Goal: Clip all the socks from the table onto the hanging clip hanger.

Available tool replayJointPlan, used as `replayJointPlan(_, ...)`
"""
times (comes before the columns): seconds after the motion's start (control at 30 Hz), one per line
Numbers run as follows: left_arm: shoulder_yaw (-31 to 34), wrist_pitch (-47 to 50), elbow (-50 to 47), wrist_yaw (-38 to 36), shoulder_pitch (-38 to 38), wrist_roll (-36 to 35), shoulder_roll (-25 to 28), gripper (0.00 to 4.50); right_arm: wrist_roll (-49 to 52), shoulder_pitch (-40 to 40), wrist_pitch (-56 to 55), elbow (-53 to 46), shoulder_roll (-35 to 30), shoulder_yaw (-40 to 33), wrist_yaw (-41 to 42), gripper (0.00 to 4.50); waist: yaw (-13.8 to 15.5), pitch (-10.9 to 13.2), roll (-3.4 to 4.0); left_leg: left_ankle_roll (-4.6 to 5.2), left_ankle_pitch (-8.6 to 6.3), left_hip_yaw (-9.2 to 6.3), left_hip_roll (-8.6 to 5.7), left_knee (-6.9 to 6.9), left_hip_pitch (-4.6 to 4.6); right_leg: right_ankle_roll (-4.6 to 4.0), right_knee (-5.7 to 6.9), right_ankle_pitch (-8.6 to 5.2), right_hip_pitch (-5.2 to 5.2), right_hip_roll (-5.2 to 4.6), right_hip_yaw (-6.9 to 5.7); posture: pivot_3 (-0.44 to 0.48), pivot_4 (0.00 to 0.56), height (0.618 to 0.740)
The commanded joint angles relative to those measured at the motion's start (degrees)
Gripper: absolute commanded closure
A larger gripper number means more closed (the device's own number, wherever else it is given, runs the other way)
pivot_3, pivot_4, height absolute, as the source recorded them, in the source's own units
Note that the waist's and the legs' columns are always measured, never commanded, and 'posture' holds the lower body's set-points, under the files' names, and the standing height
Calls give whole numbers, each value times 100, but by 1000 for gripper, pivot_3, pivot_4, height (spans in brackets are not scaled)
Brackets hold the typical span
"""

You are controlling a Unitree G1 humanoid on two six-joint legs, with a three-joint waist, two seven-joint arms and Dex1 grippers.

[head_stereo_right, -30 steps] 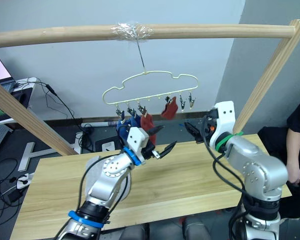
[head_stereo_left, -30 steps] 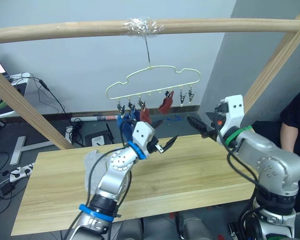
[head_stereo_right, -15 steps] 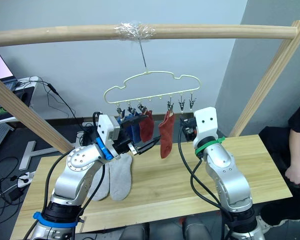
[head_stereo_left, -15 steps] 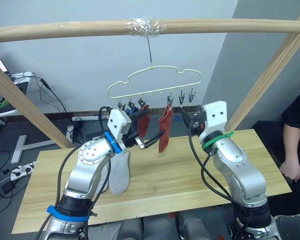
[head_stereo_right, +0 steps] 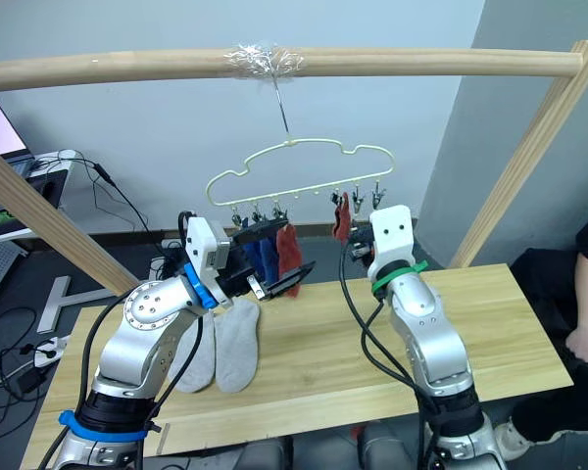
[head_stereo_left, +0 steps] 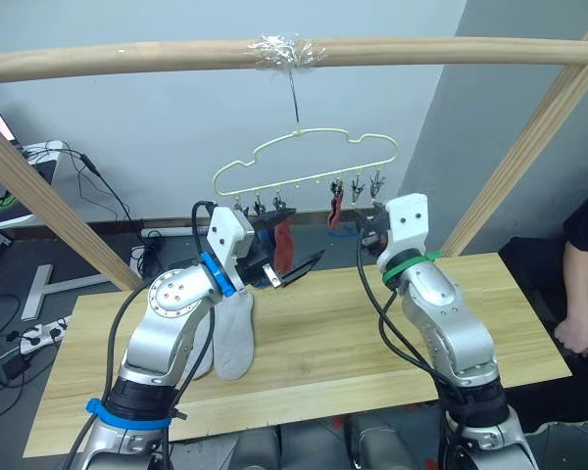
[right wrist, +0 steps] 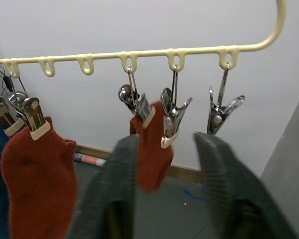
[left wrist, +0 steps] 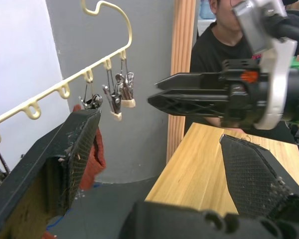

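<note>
Nearest: two light grey socks (head_stereo_right: pixel 223 354) lie flat on the pale wood-grain surface (head_stereo_left: pixel 372 343), side by side, soft knit, toes toward the near edge, just beside the left arm; nobody holds them. Above them the left gripper (head_stereo_left: pixel 296 271) hovers w/ jaws wide open & empty, black ridged pads, pointing toward the right arm. The right gripper (right wrist: pixel 172 164) is raised to the hanger's right end, jaws parted, nothing pinched; its wrist view puts the two dark pads either side of the small red sock (right wrist: pixel 150 152) and the bare clip next to it. Farther back the clip hanger (head_stereo_left: pixel 304 162), thin pale yellow-green wire w/ little metal spring clips, hangs by its hook from the round wooden bar (head_stereo_left: pixel 274 54). On it: blue socks (head_stereo_right: pixel 258 257) at the left, a rust red sock (head_stereo_left: pixel 283 245) next, the other red one toward the right; the two rightmost clips look empty. Judgement: four of six done, and the step in hand is tending the right-hand red sock at its clip. Next move prob. calls for the right gripper to stay up at the hanger and close at that red sock's clip. Knit is limp, will droop.
</note>
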Motion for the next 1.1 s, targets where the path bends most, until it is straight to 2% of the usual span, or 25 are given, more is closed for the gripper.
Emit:
replayJointPlan(0.03,82,-55,-230,-25,-49,-61,42,107,-107,-259,-308,239,94,-78,-25,2881,6,0,0,0,0,0,0,0,0,0,0,0,0,0,-1,243,148,740)
replayJointPlan(0.57,260,289,-170,-1,-470,-427,-4,107,-183,-977,-722,1615,273,-414,-111,2881,31,0,0,0,0,-1,0,0,0,-22,5,13,0,0,-1,255,155,740)
replayJointPlan(1.1,287,361,-146,125,-587,-412,-80,107,-254,-1494,-1067,2335,423,-414,-19,2881,74,1,1,0,0,-1,0,0,0,-26,7,16,-2,1,-1,267,166,740)
